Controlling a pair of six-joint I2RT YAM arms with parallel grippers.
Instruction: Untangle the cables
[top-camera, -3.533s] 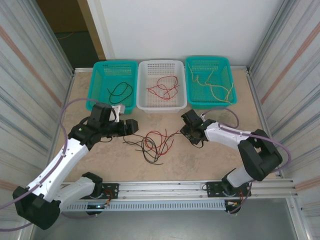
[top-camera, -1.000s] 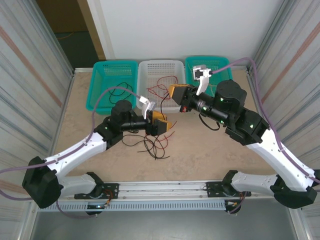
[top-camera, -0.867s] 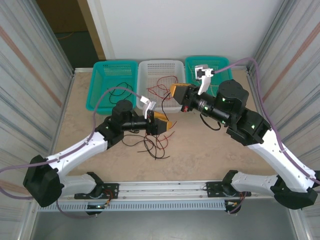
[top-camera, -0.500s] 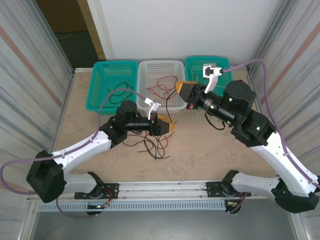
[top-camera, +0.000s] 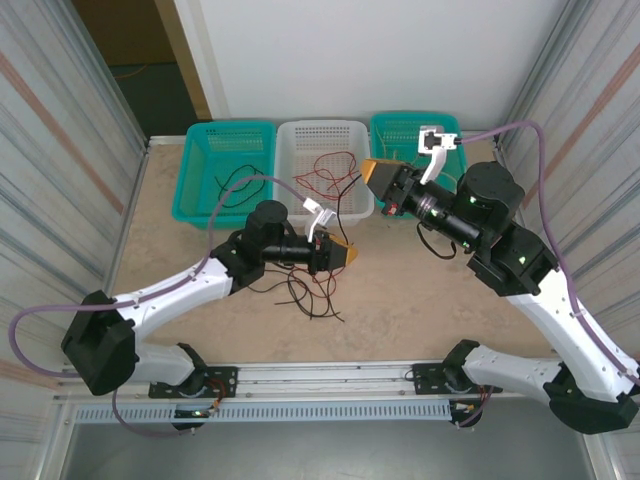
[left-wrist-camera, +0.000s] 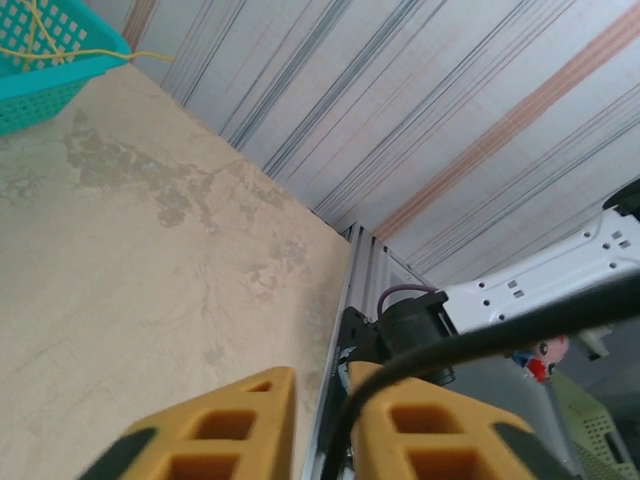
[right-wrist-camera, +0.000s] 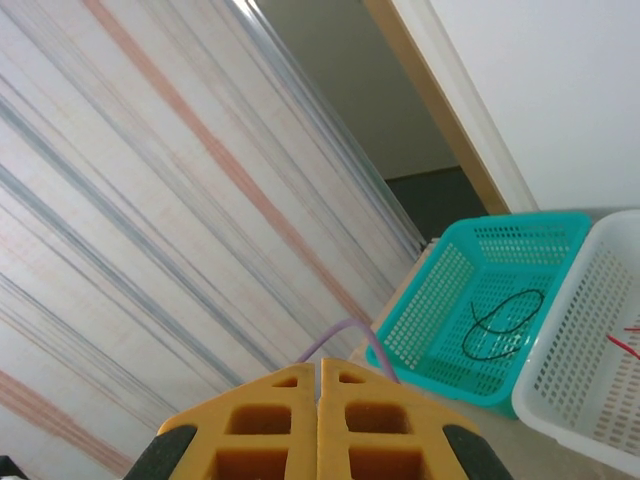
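Bright, even light, soft faint shadows; wrist views' near yellow fingers (left-wrist-camera: 420, 425) slightly blurred

Three baskets stand in a row along the table's (top-camera: 420, 300) far edge: the left basket (top-camera: 200, 155), the middle basket (top-camera: 322, 135) touching it, the right basket (top-camera: 400, 128) next. Each has wires lying in it. A tangle of cables (top-camera: 310, 292) lies on the table before the middle basket (just beside the left gripper (top-camera: 350, 257)). The right gripper (top-camera: 366, 170) hangs over the middle basket's right rim.
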